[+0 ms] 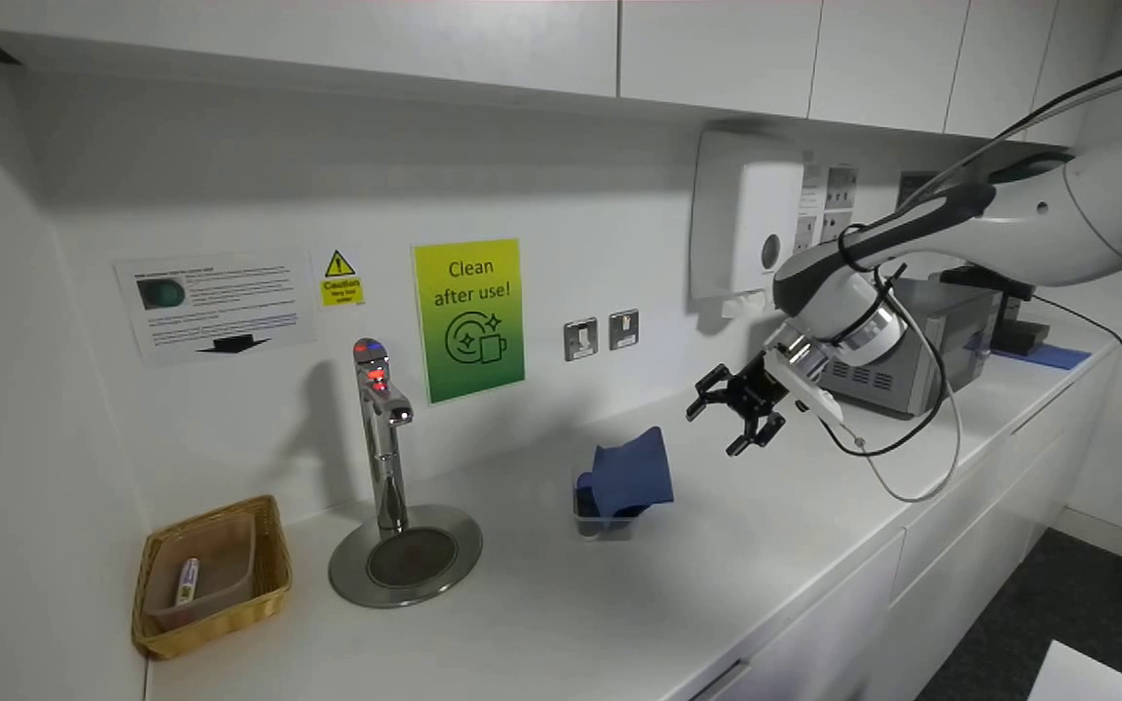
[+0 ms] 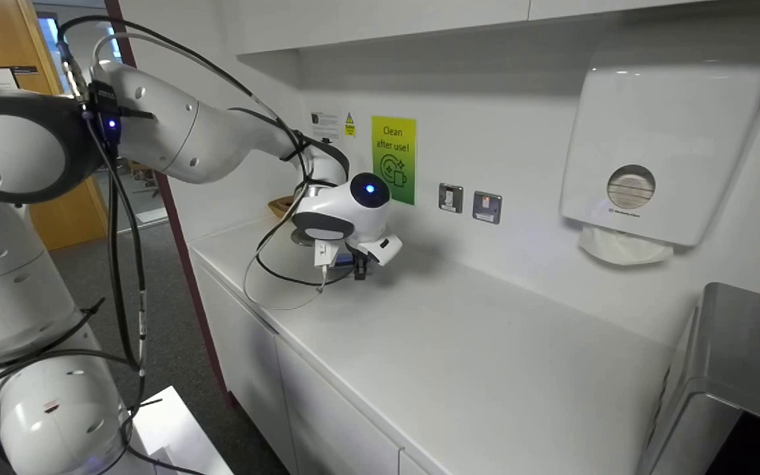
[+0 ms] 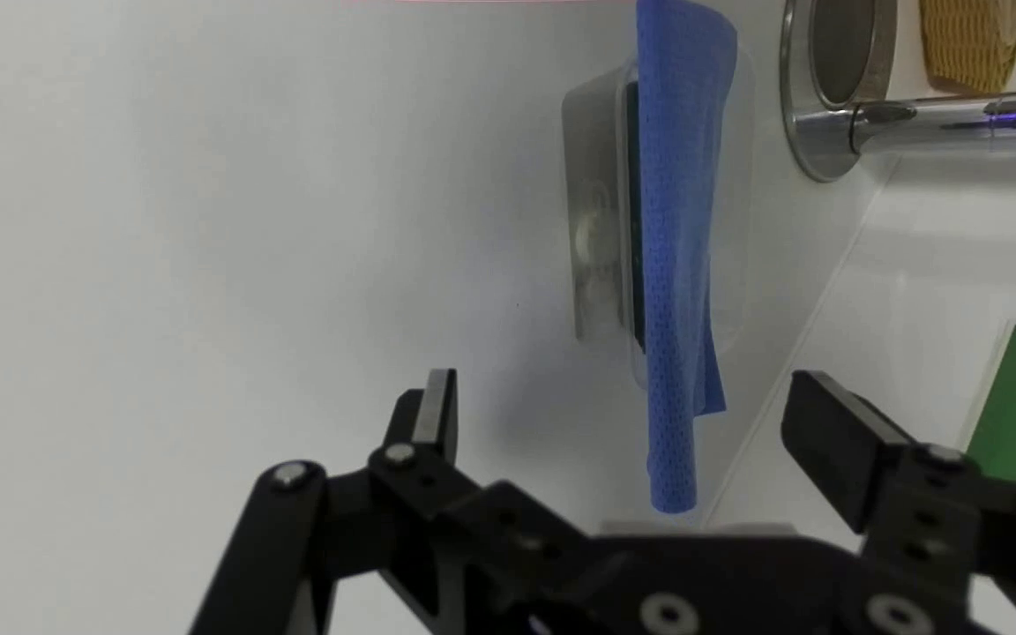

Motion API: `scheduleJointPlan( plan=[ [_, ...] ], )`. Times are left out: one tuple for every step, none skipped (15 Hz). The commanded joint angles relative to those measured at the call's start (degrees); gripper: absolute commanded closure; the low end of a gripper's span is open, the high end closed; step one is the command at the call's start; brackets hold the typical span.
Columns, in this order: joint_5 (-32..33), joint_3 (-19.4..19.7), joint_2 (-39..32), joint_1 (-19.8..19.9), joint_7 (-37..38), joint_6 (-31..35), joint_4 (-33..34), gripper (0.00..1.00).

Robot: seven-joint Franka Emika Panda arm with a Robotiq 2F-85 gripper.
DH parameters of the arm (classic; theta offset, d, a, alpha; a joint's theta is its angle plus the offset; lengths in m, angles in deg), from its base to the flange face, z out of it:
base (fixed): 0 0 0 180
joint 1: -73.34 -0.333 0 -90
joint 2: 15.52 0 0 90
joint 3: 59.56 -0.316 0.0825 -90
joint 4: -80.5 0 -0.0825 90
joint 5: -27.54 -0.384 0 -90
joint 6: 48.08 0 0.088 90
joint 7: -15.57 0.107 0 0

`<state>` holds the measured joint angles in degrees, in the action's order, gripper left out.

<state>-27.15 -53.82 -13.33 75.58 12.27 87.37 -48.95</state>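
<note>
Gripper (image 1: 713, 433): held in the air above the counter (image 1: 483, 643), jaws spread wide.
Blue cloth (image 1: 637, 477): seen near the gripper, at eight o'clock from it in an exterior view; in the wrist view, framed between the jaws and untouched.
Clear box (image 3: 594, 256): stood on the counter; the cloth is propped up in it, beside a dark thing (image 3: 634, 220) that is partly hidden.
Tap (image 1: 386, 467): mounted at nine o'clock from the gripper, on a round metal plate (image 1: 352, 561).
Wicker basket (image 1: 230, 624): set near the tap, at eight o'clock from it.
Green sign (image 1: 470, 370): fixed to the wall (image 1: 561, 234) at ten o'clock from the gripper.
</note>
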Motion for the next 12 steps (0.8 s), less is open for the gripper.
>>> scheduleJointPlan(
  plan=[
    [-1.7, -0.8, -2.4, 0.5, 1.6, 1.3, 3.4, 0.00],
    [-1.9, -0.8, -3.0, 0.5, 1.4, 1.5, 4.1, 0.00],
    [-2.0, -0.7, -3.8, 0.6, 1.3, 1.6, 4.8, 0.00],
    [-2.1, -0.7, -4.4, 0.7, 1.2, 1.8, 5.4, 0.00],
    [-2.0, -0.7, -5.0, 0.8, 1.3, 2.0, 6.1, 0.00],
    [-2.0, -0.7, -5.6, 0.9, 1.3, 2.1, 6.6, 0.00],
    [-2.0, -0.7, -6.0, 0.9, 1.3, 2.3, 7.0, 0.00],
    [-2.1, -0.8, -6.6, 1.0, 1.2, 2.6, 7.5, 0.00],
    [-2.2, -0.8, -7.0, 1.0, 1.1, 2.8, 7.9, 0.00],
    [-2.4, -0.9, -7.5, 1.0, 1.0, 3.0, 8.4, 0.00],
    [-2.6, -0.9, -8.2, 1.1, 0.7, 3.0, 9.1, 0.00],
    [-2.9, -1.0, -8.6, 1.0, 0.6, 2.9, 9.6, 0.00]
  ],
)
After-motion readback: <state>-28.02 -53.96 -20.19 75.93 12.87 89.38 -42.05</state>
